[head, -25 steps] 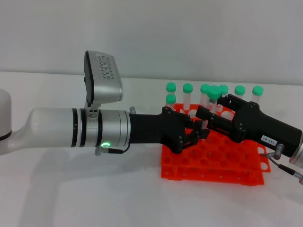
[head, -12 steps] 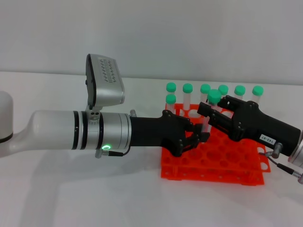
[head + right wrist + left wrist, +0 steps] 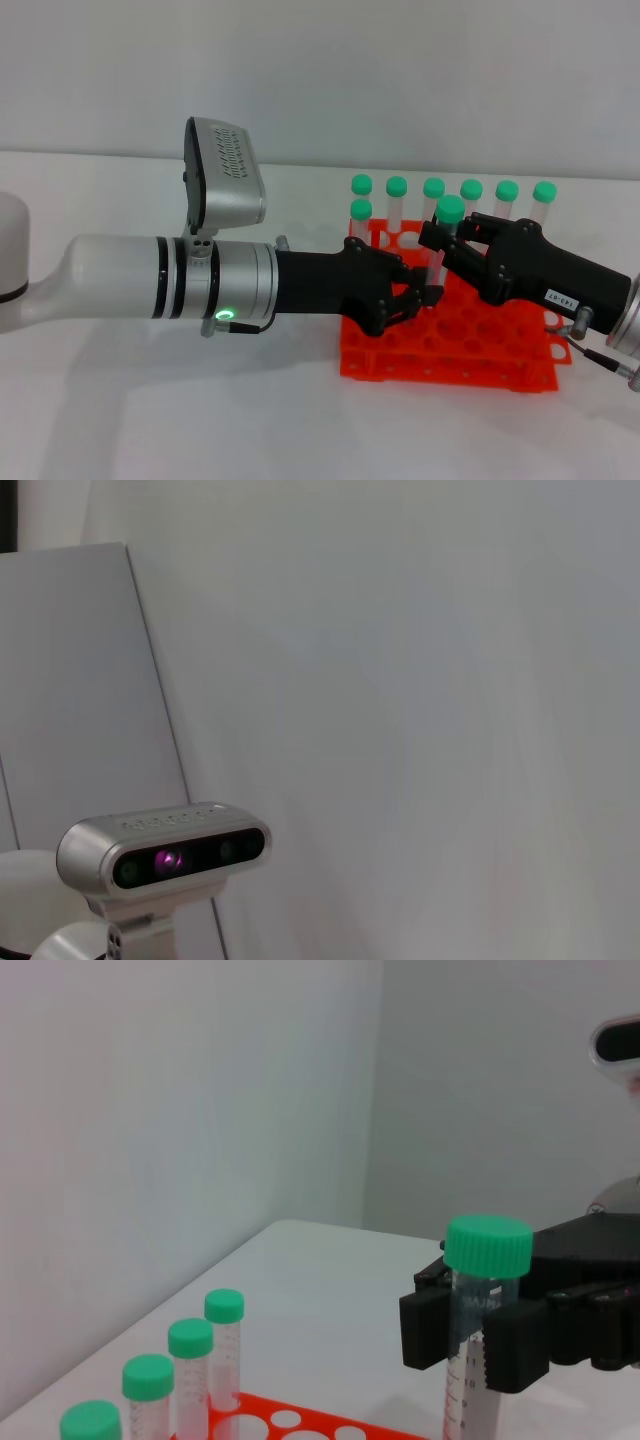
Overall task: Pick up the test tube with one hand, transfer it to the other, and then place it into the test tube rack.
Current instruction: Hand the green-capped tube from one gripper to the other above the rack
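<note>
The slender clear plastic test tube with a green screw cap (image 3: 447, 232) stands upright above the bright orange two-tier plastic test tube rack (image 3: 455, 345) with its grid of round holes, between the two arms that meet over the rack.

The left end effector (image 3: 420, 291), black-fingered on a thick silver-white arm with a green glowing ring, reaches in from the left. Its fingers are clenched around the lower part of the tube, below the cap.

The right end effector (image 3: 440, 240), black-fingered on an arm entering from the right, comes in slightly higher. Its fingertips bracket the tube just under the green cap. In the left wrist view the two black pads (image 3: 516, 1350) sit on either side of the tube (image 3: 484, 1310) right below the cap, but I cannot tell whether they are pressing on it or only flanking it.

Behind the held tube, a row of other green-capped clear tubes (image 3: 470, 192) stands upright in the far holes of the rack, with one more (image 3: 361, 211) at the rack's far left. The rack sits on the white tabletop (image 3: 200, 400). The near holes of the rack are unfilled.
</note>
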`<state>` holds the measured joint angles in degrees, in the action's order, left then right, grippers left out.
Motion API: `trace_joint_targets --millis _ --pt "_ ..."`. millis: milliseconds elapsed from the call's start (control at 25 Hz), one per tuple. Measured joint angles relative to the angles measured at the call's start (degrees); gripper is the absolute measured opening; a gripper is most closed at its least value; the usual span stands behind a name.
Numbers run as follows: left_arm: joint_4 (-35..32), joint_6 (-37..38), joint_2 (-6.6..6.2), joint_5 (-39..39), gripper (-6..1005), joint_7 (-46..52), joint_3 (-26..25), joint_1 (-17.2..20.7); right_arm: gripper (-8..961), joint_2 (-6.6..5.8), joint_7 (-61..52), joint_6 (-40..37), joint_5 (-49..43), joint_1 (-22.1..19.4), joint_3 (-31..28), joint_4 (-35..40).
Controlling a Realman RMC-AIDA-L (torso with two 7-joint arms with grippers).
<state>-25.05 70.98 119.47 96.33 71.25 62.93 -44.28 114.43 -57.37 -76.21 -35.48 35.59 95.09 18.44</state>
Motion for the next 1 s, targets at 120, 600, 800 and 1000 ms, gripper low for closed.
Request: trace_joint_targets --millis 120,600,800,1000 --pt "-0.01 0.0 -0.01 0.0 188 0.01 0.0 0.13 225 0.01 0.03 0.01 -0.05 0.0 -0.04 0.0" --pt "0.15 -2.15 0.16 -0.24 214 -0.99 0.42 0.72 212 0.0 0.1 0.04 -0.09 0.11 -0.18 0.03" --pt "0.24 -2.37 0.21 -0.06 232 -2.59 0.97 0.77 206 0.01 -0.02 -0.08 -0.04 0.25 -0.2 0.12" --pt "0.27 -2.42 0.23 -1.95 360 -3.86 1.14 1.53 201 -0.03 -0.1 -0.08 0.06 0.29 -0.17 0.12"
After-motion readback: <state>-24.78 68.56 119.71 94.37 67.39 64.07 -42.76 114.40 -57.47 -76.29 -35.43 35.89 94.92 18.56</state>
